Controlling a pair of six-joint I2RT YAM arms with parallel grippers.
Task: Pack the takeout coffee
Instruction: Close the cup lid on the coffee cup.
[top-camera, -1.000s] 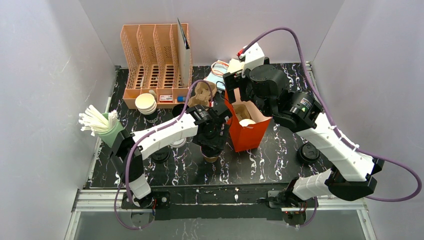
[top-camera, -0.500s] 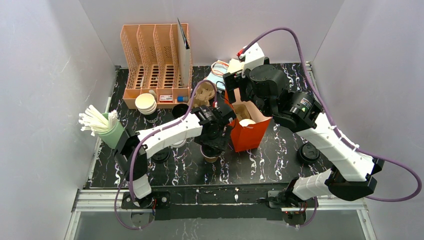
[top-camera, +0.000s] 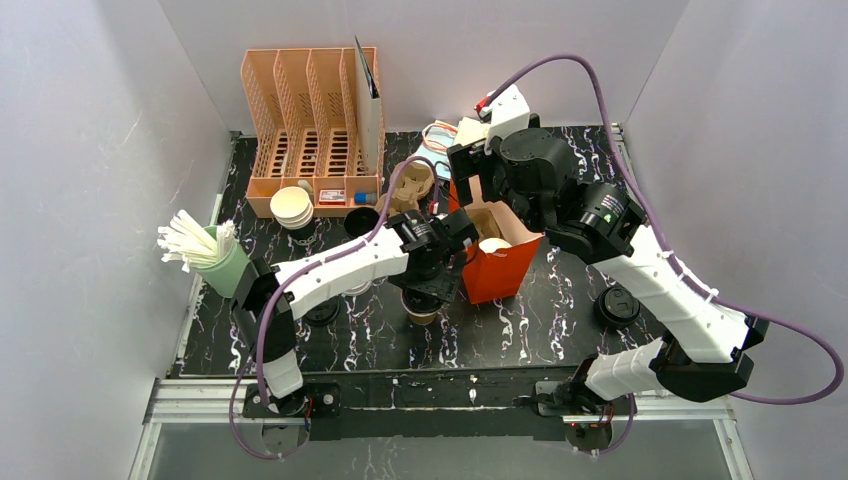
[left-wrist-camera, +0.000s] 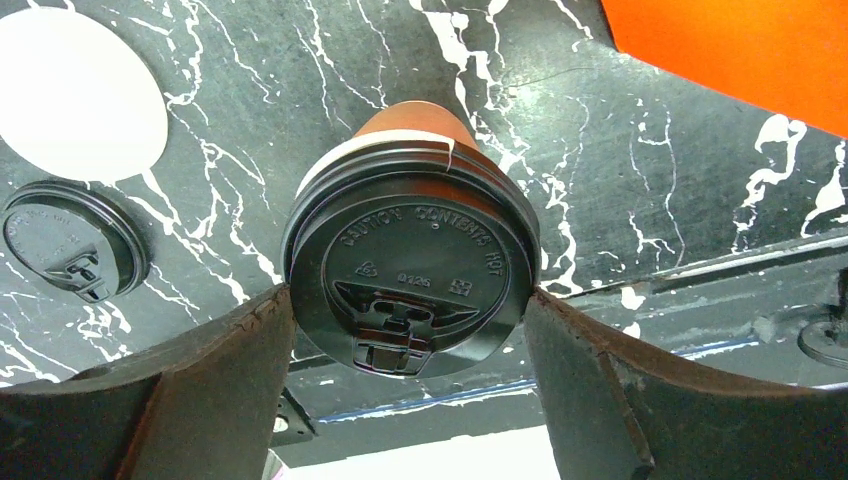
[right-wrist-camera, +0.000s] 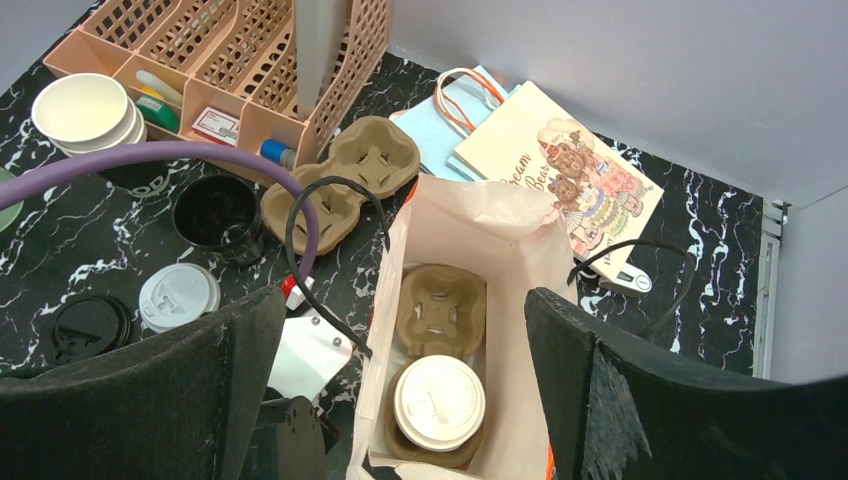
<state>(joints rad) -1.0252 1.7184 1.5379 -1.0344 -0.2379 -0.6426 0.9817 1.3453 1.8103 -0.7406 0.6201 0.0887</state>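
Observation:
The takeout coffee (left-wrist-camera: 410, 270) is a brown kraft cup with a black plastic lid. It shows under my left gripper (left-wrist-camera: 408, 300), whose fingers (left-wrist-camera: 225, 370) press both sides of the lid's rim. In the top view the cup (top-camera: 421, 308) sits just left of the red paper bag (top-camera: 497, 270), below the left gripper (top-camera: 432, 275). My right gripper (right-wrist-camera: 402, 310) hangs open over the bag's mouth and holds nothing. Inside the bag, a cardboard carrier (right-wrist-camera: 440, 305) holds a white-lidded cup (right-wrist-camera: 438, 402) in its near slot. The far slot is empty.
An orange desk organizer (top-camera: 310, 120) stands at the back left, with stacked white cups (top-camera: 291, 205) and a black cup (right-wrist-camera: 215, 212) before it. A green cup of straws (top-camera: 215, 260) is at the left. A spare carrier (right-wrist-camera: 345, 180), loose lids (left-wrist-camera: 75, 258) (right-wrist-camera: 178, 295) (top-camera: 617, 305) and flat paper bags (right-wrist-camera: 560, 170) lie around.
My left wrist has swung a little right and back toward the red bag, with the cup still under it. The right arm has stayed still.

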